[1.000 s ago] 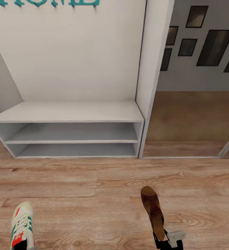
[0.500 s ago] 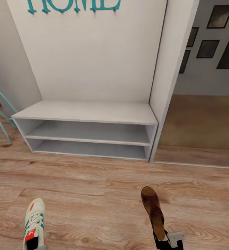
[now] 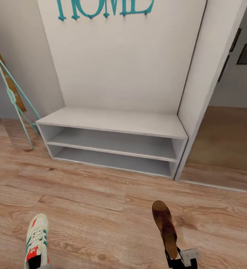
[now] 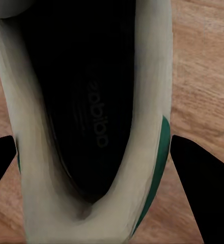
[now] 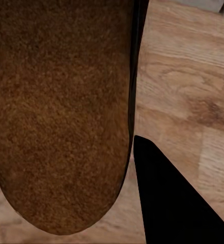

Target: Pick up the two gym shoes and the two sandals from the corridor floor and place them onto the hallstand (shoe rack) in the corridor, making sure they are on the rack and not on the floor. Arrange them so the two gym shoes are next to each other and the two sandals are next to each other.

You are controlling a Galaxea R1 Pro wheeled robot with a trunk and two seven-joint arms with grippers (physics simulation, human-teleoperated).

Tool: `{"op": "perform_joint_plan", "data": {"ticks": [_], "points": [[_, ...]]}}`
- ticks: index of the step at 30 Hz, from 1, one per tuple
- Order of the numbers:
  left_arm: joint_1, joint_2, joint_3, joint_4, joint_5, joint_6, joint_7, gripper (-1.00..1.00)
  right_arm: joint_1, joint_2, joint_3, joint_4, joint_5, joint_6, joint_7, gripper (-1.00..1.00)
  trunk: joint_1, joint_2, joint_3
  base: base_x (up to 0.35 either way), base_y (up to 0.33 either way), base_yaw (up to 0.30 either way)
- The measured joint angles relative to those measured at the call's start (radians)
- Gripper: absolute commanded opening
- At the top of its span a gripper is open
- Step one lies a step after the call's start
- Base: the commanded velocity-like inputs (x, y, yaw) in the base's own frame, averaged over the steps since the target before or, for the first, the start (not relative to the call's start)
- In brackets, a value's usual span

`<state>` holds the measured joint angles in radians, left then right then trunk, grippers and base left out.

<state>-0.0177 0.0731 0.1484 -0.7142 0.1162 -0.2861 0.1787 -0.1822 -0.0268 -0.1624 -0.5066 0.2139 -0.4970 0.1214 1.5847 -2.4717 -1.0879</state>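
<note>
Item 1, left gripper (image 4: pixel 99 152): clamped on a gym shoe (image 3: pixel 36 239). In the left wrist view you see its dark fingers (image 4: pixel 203 188) on either side of the heel, with the shoe's opening between them. The shoe runs forward from the pincer, toe toward the rack.

Item 2, right gripper (image 3: pixel 180 260): clamped on a sandal (image 3: pixel 164 226), held by its open back. The brown footbed (image 5: pixel 61 112) extends straight ahead of the pincer, one dark finger (image 5: pixel 173 198) tight against its edge.

Item 3, hallstand (image 3: pixel 112 123): pale grey bench top and two open shelf rows, all bare, well ahead of both pincers and a little to the left of the right one. Corridor floor (image 3: pixel 101 209) lies between.

Item 4, step in hand: you are carrying one shoe of each pair toward the rack; nothing is placed yet.

Item 5, next move, as a judgement: close the gap, then raise each pincer and set its shoe on the bench top or a shelf. Leave room beside each for its mate, so the pairs end side by side. The second gym shoe and second sandal are yet to be fetched.
</note>
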Motion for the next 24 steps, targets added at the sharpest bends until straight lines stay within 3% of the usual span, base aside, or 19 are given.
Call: {"op": "perform_joint_plan", "data": {"ticks": [24], "points": [[0.000, 0.000, 0.001, 0.001, -0.001, 0.000, 0.000, -1.00, 0.000, 0.001, 0.000, 0.001, 0.000, 0.000, 0.001, -1.00, 0.000, 0.000, 0.001, 0.140, 0.275, 0.276]]}}
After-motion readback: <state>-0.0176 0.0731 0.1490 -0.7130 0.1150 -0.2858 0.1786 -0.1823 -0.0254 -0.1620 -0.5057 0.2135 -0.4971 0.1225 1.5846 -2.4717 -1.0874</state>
